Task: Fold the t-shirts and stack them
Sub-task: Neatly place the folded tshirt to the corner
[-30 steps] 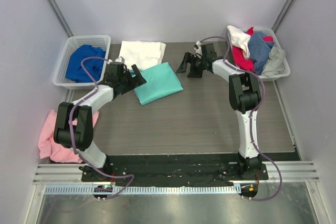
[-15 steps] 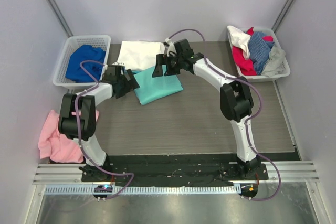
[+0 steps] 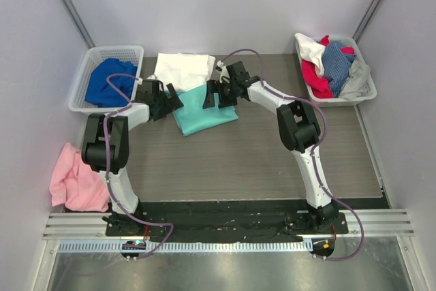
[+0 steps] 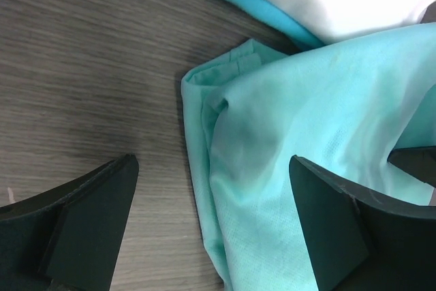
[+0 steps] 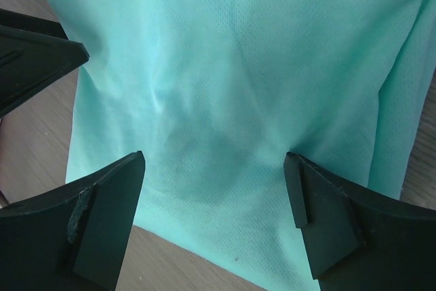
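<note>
Left basket (image 3: 116, 50), right basket (image 3: 372, 86), wooden table (image 3: 272, 155).

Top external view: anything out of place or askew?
Yes. A crumpled pink cloth lies at the left edge of the table, apparently off it. The folded mint-green t-shirt sits rotated against the white t-shirt, not squared. The right basket is heaped over its rim.

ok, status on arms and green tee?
Left gripper open at mint-green tee left edge. Right gripper open over it. Tee folded, white tee against its far edge.
</note>
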Tool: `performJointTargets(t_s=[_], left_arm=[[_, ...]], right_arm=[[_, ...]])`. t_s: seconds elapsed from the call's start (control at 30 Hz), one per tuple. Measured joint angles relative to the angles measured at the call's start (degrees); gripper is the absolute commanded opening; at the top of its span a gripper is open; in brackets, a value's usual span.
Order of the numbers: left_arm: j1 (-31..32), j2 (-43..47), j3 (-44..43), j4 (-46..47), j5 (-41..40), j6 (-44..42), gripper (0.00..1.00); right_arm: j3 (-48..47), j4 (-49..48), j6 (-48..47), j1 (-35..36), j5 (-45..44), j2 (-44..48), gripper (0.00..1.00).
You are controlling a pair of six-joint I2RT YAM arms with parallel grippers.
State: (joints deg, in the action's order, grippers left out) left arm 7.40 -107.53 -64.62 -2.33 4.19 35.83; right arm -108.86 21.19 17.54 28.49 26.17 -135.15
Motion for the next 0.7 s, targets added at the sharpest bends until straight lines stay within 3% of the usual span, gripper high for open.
performJointTargets(t_s=[0.4, 0.7], left_arm=[[0.2, -3.2, -1.3, 6.2, 3.2, 1.3, 0.89], [2.1, -4.6, -1.2, 9.2, 4.0, 1.6, 0.66]], right_arm=[[0.0, -0.8, 1.7, -0.2, -2.1, 0.0, 0.93], [0.0, -1.1, 2.6, -0.5, -2.1, -0.2, 0.93]])
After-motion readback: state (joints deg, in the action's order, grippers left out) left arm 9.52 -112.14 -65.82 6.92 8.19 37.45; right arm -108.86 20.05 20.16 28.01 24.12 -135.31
